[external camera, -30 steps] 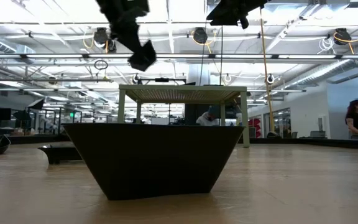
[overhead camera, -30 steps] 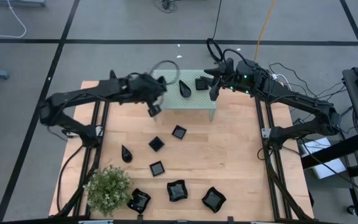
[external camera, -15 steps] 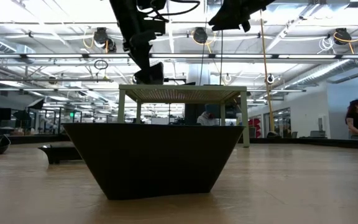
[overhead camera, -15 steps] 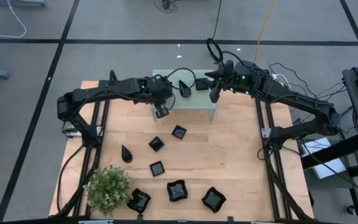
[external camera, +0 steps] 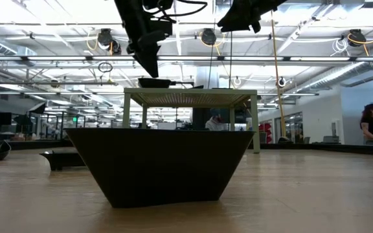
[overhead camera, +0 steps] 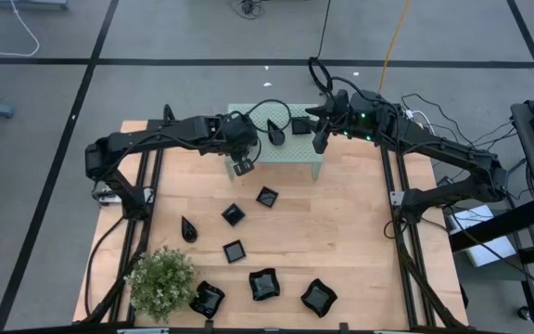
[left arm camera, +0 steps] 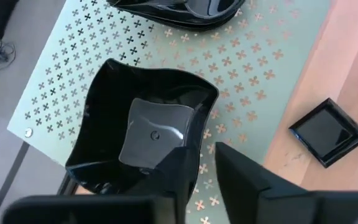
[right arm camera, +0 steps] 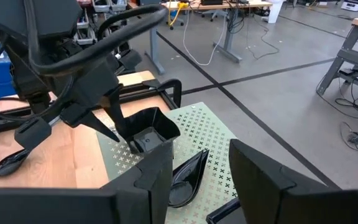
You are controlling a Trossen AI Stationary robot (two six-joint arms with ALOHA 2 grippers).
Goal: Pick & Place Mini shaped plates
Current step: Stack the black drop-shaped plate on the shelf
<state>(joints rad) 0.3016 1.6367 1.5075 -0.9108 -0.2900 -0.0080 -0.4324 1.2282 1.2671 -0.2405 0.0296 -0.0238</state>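
Several glossy black mini plates lie on the wood: small squares [overhead camera: 266,197] [overhead camera: 234,215], a teardrop [overhead camera: 188,228] and wavy-edged ones [overhead camera: 264,284] [overhead camera: 318,297]. A teardrop plate [overhead camera: 276,133] and a square one [overhead camera: 301,123] sit on the mint-green perforated stand [overhead camera: 290,150]. My left gripper [overhead camera: 240,165] is at the stand's near-left corner, opening around the rim of a wavy-edged plate [left arm camera: 142,134] that rests flat on the stand top [external camera: 154,82]. My right gripper [overhead camera: 319,141] hangs open and empty above the stand's right part [right arm camera: 201,155]. My left gripper is letting go of the wavy-edged plate's rim [left arm camera: 205,127] on the side facing the table's near edge. One finger [left arm camera: 166,180] is inside the dish and the other [left arm camera: 253,180] outside. The fingers come from above, pointing down. The plate's base rests flat on the stand.
A green bushy plant [overhead camera: 160,278] stands at the near-left corner beside another wavy plate [overhead camera: 207,299]. In the low view a dark plate [external camera: 157,165] sits close to the camera and hides much of the table. Bare wood lies to the right of the loose plates.
My left gripper moved toward the table's right and down to the stand's near-left corner, carrying the wavy-edged plate. The plate hung tilted in the fingers before; now it lies flat on the stand top. My right arm kept still.
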